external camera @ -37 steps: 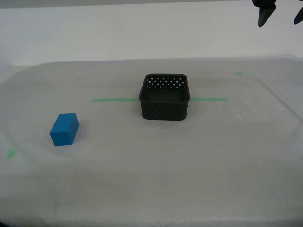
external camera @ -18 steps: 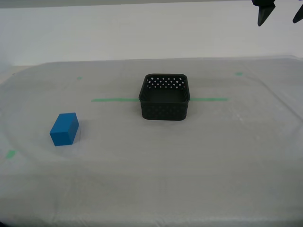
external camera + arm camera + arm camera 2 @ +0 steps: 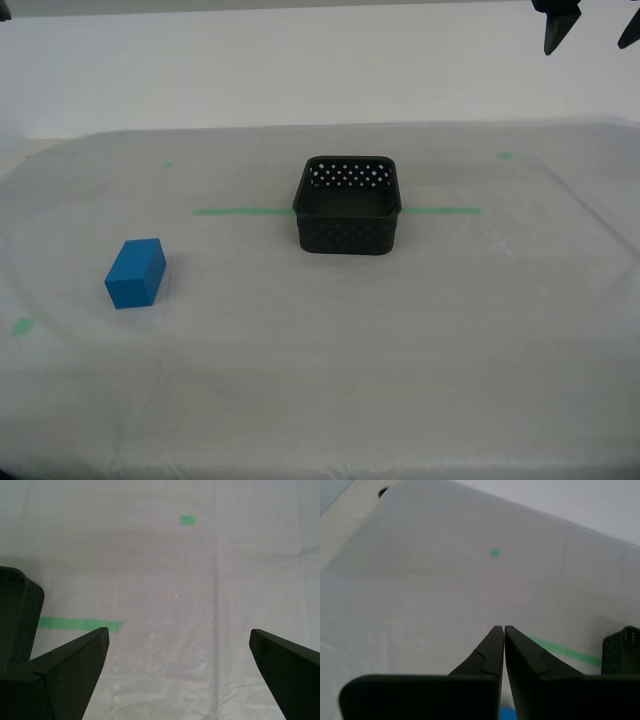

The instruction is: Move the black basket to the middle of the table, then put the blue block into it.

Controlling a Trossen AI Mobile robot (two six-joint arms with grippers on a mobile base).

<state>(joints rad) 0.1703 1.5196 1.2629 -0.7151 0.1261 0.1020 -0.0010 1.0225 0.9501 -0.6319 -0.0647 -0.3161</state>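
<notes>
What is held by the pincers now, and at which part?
Nothing. My first gripper is open over the table; my second gripper is shut on nothing.

- My first gripper (image 3: 179,647): jaws spread wide, nothing btwn them. Fingers (image 3: 70,672) dark, wedge-shaped, tips tapering inward. Held high, clear of the surface below, touching nothing.
- Same gripper in exterior view (image 3: 592,22): only two dark pointed tips show, approx 1–2 o'clock of frame, hanging downward at the frame edge, well apart from each other; wrist and arm cut off by frame.
- My second gripper (image 3: 499,628): jaws closed tip to tip, only a hairline seam btwn them, nothing pinched. Fingers (image 3: 489,652) black, narrowing to a point from a broad black base. Raised, no contact w/ anything.
</notes>
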